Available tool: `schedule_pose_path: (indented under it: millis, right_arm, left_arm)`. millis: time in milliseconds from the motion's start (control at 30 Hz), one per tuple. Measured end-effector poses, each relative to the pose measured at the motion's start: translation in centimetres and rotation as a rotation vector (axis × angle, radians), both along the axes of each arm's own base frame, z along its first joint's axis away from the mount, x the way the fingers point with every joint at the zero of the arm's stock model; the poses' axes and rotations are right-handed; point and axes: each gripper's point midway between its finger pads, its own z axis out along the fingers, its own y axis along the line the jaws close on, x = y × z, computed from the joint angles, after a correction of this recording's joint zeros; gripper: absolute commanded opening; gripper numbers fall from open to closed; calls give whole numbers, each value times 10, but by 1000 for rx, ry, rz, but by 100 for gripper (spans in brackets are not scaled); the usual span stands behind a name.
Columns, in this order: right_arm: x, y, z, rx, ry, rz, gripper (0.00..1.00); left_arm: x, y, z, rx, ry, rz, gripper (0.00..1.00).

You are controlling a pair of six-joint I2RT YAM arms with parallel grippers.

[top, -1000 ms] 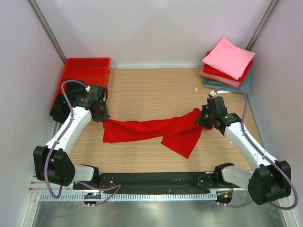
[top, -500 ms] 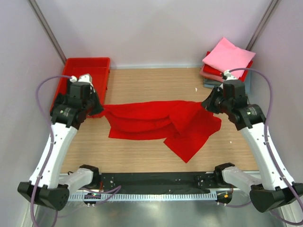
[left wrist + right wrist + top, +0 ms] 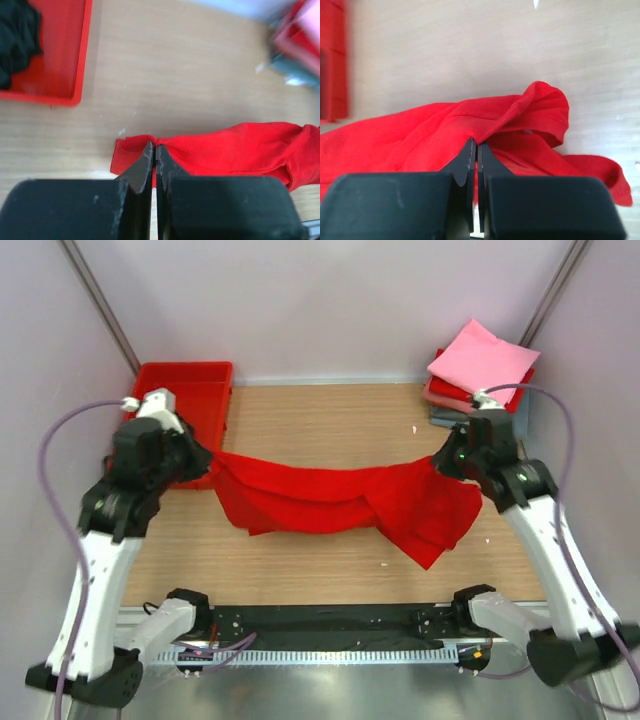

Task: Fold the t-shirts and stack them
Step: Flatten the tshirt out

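A bright red t-shirt hangs stretched between my two grippers above the wooden table, sagging in the middle with a flap drooping at the right. My left gripper is shut on its left end; the left wrist view shows the jaws pinching the red cloth. My right gripper is shut on its right end; the right wrist view shows the jaws clamped on a fold of the shirt. A black shirt lies bunched in the red tray.
A red plastic tray stands at the back left. A stack of folded shirts, pink on top, sits at the back right corner. Grey walls close in on both sides.
Both arms have risen, lifting the red shirt off the table and pulling it taut between them. Both grippers stayed shut on it.
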Motion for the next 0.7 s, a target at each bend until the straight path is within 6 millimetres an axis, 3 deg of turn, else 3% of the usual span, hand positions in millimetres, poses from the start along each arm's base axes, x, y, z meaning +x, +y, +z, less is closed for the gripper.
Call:
schedule_pose_path:
  millis: [100,200,233,300,400,500,533,633,700]
  right_arm:
    - [29,8,-76,-48,208,2,1]
    - [57,16,-149,-90,407,10,52]
    - [59,17,-164,-102,450,17,74]
    - [56,18,-173,-123,473,28,81]
    - [42,30,-147,-129,383,64,78]
    - [15,53,-116,-86,250,140,68]
    - [5,59,-115,-73,231,164,65]
    - [-33,78,-143,-58,273,243,60]
    - [-51,82,-177,-72,355,257,57]
  left_arm:
    - [26,-5,-75,57,217,7,0]
    - [47,-7,-156,132,455,13,0]
    - [50,-6,-182,156,530,14,0]
    - [44,-3,-217,192,635,14,0]
    - [36,2,-226,216,658,16,0]
    - [39,3,-213,212,598,24,0]
    - [39,4,-208,209,578,26,0]
    - [40,5,-201,205,546,32,0]
    - [40,5,-200,206,539,34,0]
